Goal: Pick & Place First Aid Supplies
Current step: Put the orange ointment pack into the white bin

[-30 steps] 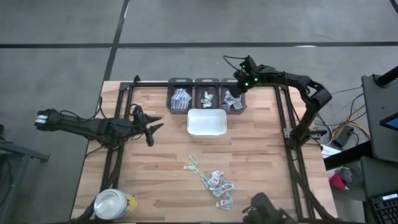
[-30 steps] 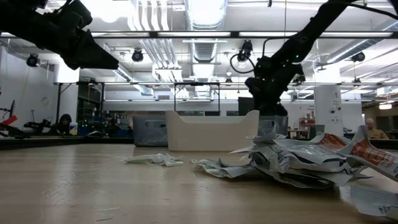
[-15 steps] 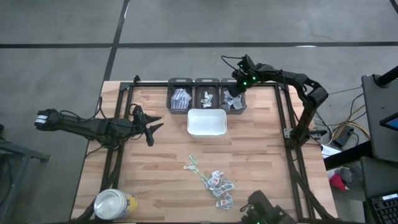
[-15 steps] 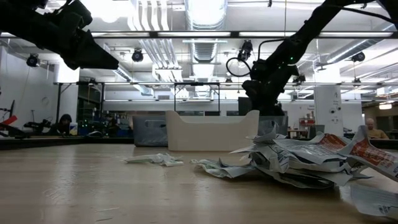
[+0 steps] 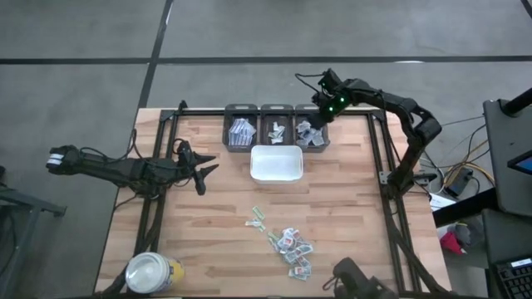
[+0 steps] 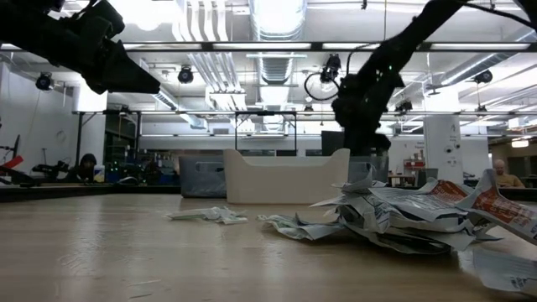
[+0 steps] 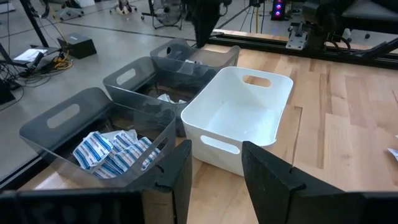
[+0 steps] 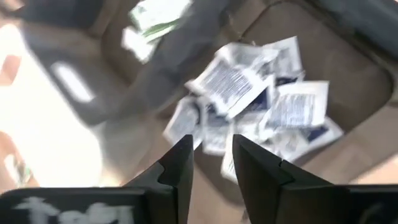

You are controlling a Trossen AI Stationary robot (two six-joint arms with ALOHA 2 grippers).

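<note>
Moved since prior frames: right gripper (image 5: 320,117) has lifted a little and its fingers (image 8: 178,163) have parted; left arm and all table items unchanged.
Right gripper: hangs over the right-hand grey bin (image 5: 311,131) at the far table edge. Jaws now stand apart w/ a clear gap, nothing between them in the wrist view.
Right bin contents: loose heap of white packets w/ dark blue print (image 8: 249,106), lying in the bin below the fingers; wrist view is blurred, so print details can't be read.
Left gripper (image 5: 202,172): waits over the left part of the table, well apart from the bins. Fingers (image 7: 178,174) spread, holding nothing.
Other bins: middle grey bin (image 5: 275,126) holds a few packets; left grey bin (image 5: 240,129) holds blue-striped packets (image 7: 118,152).
White tray (image 5: 276,163): just in front of the bins, nothing seen inside.
First aid supplies (image 5: 289,244): scattered pile on the near half of the wooden table (image 5: 216,224), right of centre; a couple of green-printed ones (image 5: 257,219) lie slightly apart.
Jar (image 5: 153,272): white lid, yellow body, near-left corner.
</note>
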